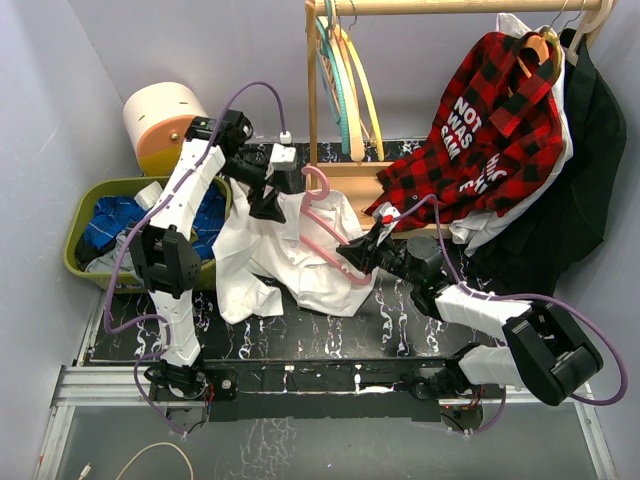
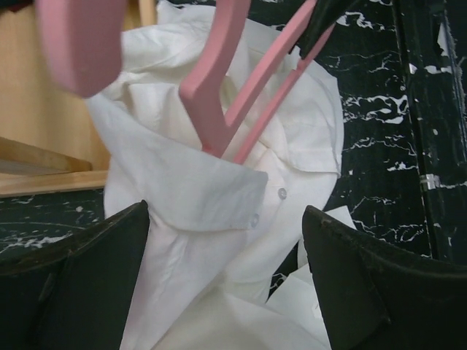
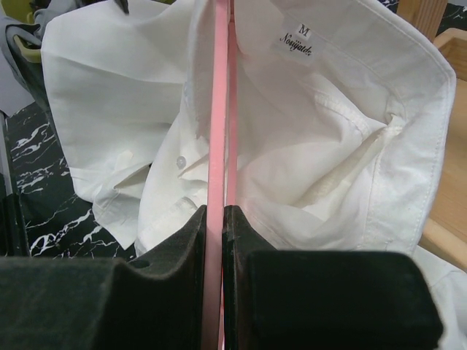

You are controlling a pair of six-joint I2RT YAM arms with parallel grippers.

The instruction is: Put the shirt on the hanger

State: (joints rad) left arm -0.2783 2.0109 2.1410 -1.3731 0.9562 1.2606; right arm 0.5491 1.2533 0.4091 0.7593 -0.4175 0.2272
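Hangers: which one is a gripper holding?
The pink hanger, clamped in the right gripper over the white shirt. The yellow hanger and teal hanger hang on the wooden rail.

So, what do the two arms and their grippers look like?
The left arm and right arm have white shells on the long links and black blocky joints. A thin purple cable loops along each. The left gripper and right gripper are black, with wide, matte, dark fingers. I see no markings.
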